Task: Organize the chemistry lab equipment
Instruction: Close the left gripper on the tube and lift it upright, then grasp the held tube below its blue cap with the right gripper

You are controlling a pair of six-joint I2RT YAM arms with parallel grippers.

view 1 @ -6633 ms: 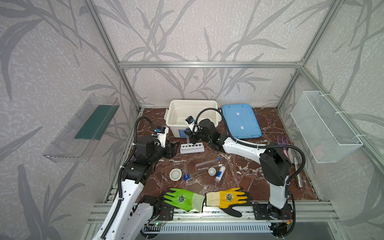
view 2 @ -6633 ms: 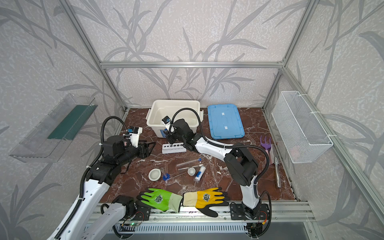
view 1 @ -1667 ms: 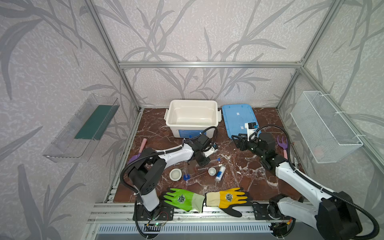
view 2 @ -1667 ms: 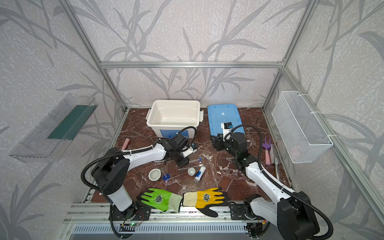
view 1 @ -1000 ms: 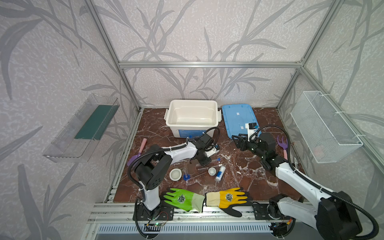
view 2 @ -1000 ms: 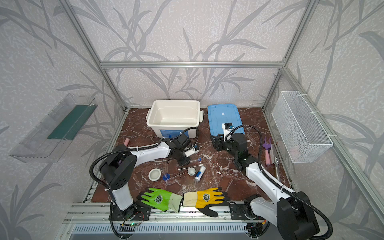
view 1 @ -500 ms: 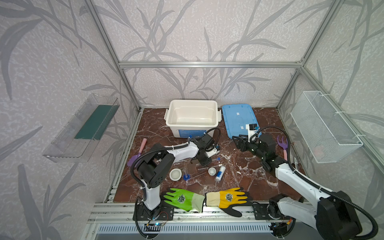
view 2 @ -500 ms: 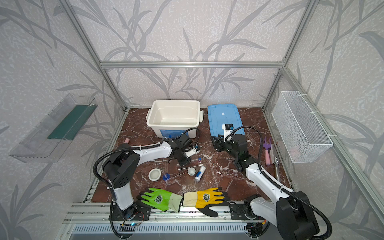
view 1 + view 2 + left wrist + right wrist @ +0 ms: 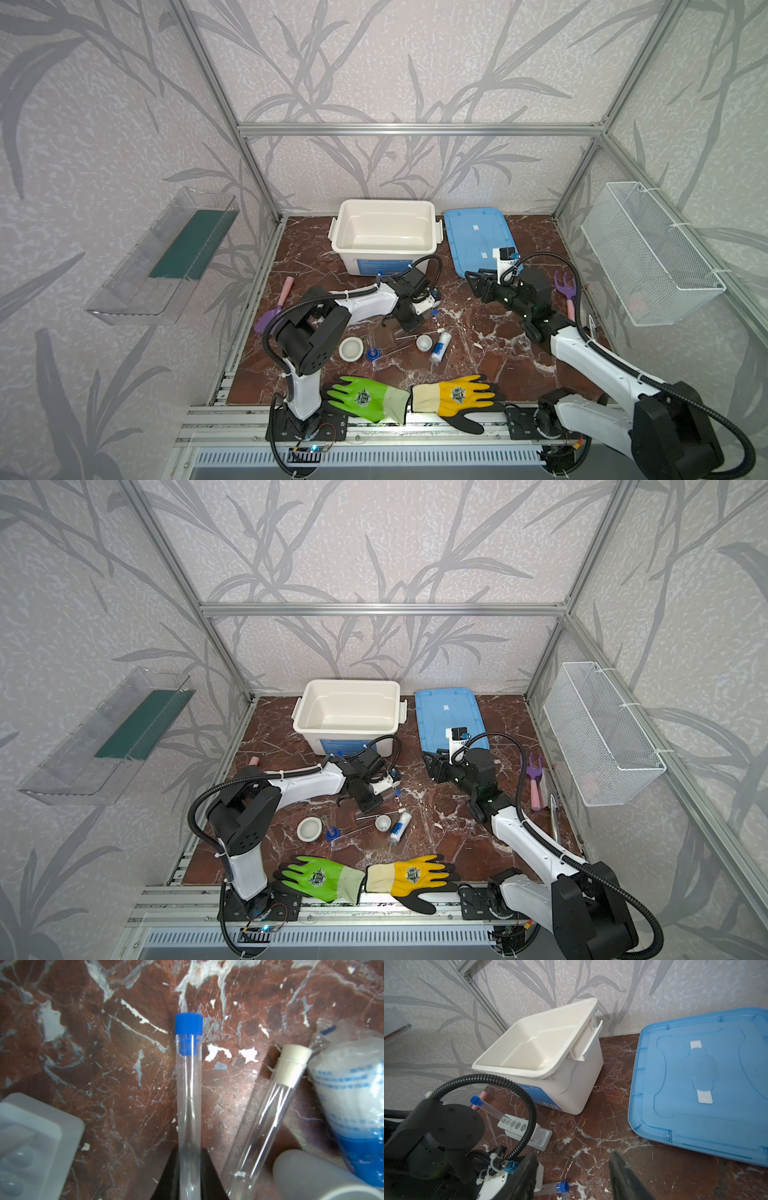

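**Marble bench (image 9: 104,1043), slick tube (image 9: 188,1084): pinch may slip**

In the left wrist view the left gripper (image 9: 190,1151) pinches the tube far from its blue cap. The tube runs flat along the bench; can't tell if it is lifted. The right gripper (image 9: 573,1155) hangs spread and empty near the lid (image 9: 695,1084), apart from the work.

Risks, my read:
- **Slip or pivot:** the wall is round and smooth, so the tube can squirt out of the jaws. Once raised it can pivot, with the cap end drooping.
- **Neighbours:** the stoppered tube (image 9: 276,1105) lies just beside, with the dish (image 9: 322,1178) and bottle (image 9: 353,1095) past it. A swing can set them rolling.
- **Rack entry:** the rack (image 9: 525,1128) looks light, and one racked tube (image 9: 488,1109) leans in an end hole. A tilted entry can miss a hole, shove the rack or knock that tube.
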